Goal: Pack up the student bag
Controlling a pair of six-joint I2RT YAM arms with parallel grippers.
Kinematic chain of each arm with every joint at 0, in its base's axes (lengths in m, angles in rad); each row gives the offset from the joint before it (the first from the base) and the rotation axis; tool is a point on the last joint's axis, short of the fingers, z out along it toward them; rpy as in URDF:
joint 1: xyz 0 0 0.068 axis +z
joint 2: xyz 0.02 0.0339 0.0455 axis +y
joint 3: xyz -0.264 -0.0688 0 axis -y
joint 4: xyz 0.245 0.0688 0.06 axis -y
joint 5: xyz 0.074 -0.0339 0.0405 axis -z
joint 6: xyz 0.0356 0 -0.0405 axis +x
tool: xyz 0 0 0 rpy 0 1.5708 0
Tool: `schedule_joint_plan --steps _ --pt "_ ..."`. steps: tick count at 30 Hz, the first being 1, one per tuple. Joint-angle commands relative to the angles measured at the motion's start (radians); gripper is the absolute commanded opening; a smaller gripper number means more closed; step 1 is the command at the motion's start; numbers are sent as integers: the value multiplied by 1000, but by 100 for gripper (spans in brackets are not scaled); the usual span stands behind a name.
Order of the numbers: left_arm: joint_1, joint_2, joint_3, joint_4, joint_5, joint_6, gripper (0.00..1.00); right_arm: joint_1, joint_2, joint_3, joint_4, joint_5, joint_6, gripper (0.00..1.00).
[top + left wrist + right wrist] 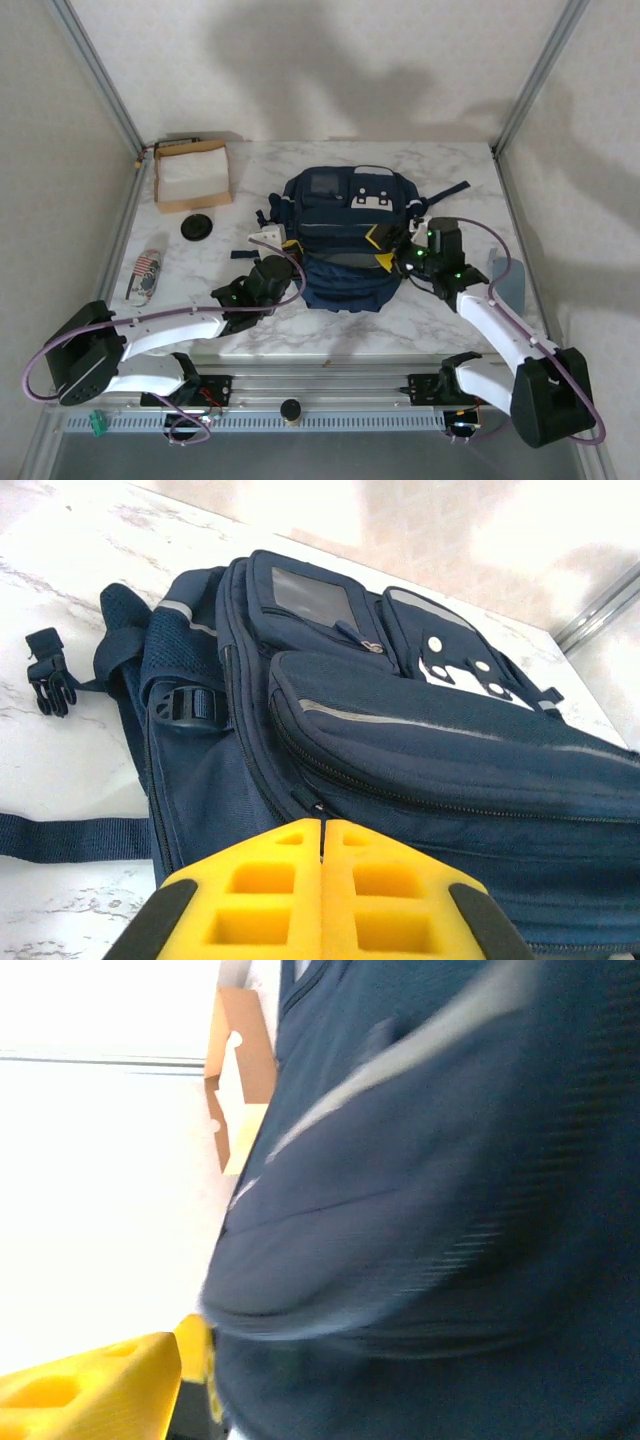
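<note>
The student bag point(340, 215) lies flat in the middle of the marble table, navy with white patches near its top and a pale stripe across the front pocket point(400, 720). My left gripper point(289, 247) is at the bag's left side. In the left wrist view its yellow fingers point(322, 825) are pressed together, shut on the zipper pull point(306, 803) of the main zip. My right gripper point(383, 250) is at the bag's right side with its yellow fingers spread, open. In the blurred right wrist view one finger point(90, 1390) shows beside the bag's fabric point(420, 1210); the other is hidden.
A shallow brown cardboard box point(192, 172) with white contents stands at the back left. A black disc point(197, 227) and a patterned pouch point(145, 275) lie left of the bag. A grey-blue item point(508, 280) lies at the right edge. A strap buckle point(50, 670) trails left.
</note>
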Motion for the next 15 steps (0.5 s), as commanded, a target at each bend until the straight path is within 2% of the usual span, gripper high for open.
schedule_joint_plan --steps 1,5,10,15 --pt "-10 16 22 38 -15 16 0 75 -23 18 70 150 91 80" --pt "-17 24 34 39 -9 21 0 178 42 37 99 246 147 84" --pt "-19 29 36 41 -12 20 0 304 189 113 198 315 195 79" --pt "-18 39 43 35 -21 34 0 337 277 178 213 416 193 62"
